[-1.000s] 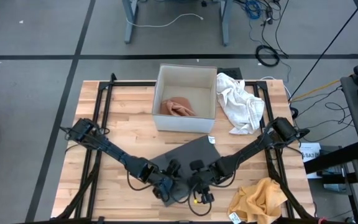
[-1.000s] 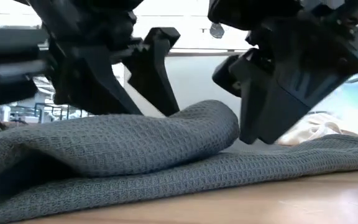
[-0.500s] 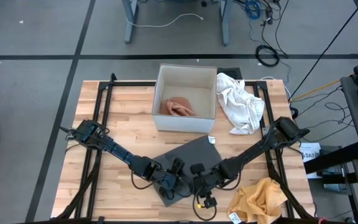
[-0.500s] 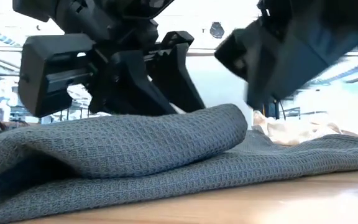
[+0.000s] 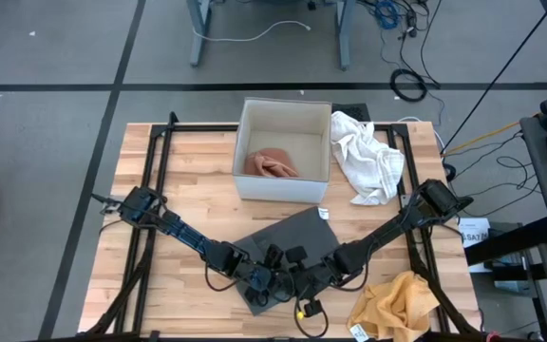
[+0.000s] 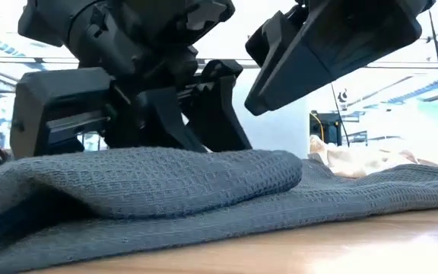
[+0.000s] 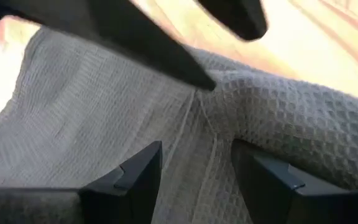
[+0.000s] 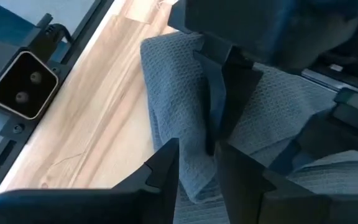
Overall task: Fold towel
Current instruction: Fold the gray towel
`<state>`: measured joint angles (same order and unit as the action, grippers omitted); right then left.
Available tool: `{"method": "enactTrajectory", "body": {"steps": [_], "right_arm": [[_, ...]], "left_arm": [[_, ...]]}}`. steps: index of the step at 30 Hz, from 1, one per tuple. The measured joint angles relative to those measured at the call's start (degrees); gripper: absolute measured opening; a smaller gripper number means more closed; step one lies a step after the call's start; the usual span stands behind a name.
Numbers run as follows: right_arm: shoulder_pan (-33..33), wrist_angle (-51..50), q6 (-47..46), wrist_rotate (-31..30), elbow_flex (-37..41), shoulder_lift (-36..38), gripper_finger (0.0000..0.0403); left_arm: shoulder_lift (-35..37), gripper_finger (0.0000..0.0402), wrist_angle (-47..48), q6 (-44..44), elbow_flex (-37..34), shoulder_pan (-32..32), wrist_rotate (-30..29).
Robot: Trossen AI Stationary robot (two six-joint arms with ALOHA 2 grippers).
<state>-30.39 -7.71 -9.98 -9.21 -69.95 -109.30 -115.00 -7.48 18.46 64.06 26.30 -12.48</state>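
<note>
The white box holds a tan cloth (both grippers' states: cannot tell).

A white box holding a pinkish cloth sits beside a crumpled white cloth; a yellow cloth lies at the worktop corner.

Four views, set overhead, at table height, and on both wrists.
The grey waffle towel is shared by all, seen closest from the wrists.
</note>
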Motion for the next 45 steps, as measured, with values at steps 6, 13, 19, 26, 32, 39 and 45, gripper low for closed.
{"method": "enactTrajectory", "body": {"steps": [6,13,19,26,32,39,45], "right_arm": [[-0.53,-10.14,-4.86,0.05,0.04,0.66,0.0093],[-2.86,-26.51,-12.37,-1.45,0.02,3.23,0.0095],[-5.15,-38.08,-16.61,-2.61,1.88,2.99,0.013],[-5.66,-35.68,-21.73,1.44,6.97,3.3,0.0178],[-6.27,-31.71,-22.16,1.72,7.34,3.19,0.0149],[-7.02,-30.81,-20.68,0.55,7.3,3.07,0.0026],[-8.79,-32.98,-20.22,-6.09,4.55,2.9,0.0008]], "left_arm": [[0.33,0.0202,-2.46,-0.04,0.01,0.44,-0.46],[0.33,0.0202,-1.46,0.07,-0.01,0.89,2.95],[0.28,0.0202,-0.21,0.57,-0.01,0.87,6.45],[0.26,0.0202,-0.22,4.53,-0.01,0.91,10.65],[0.24,0.0202,-0.62,8.18,-0.01,1.13,11.36],[0.22,0.0202,-4.3,9.17,-0.01,0.85,10.34],[0.22,0.0202,-5.47,9.3,-0.01,0.63,7.01]]}}
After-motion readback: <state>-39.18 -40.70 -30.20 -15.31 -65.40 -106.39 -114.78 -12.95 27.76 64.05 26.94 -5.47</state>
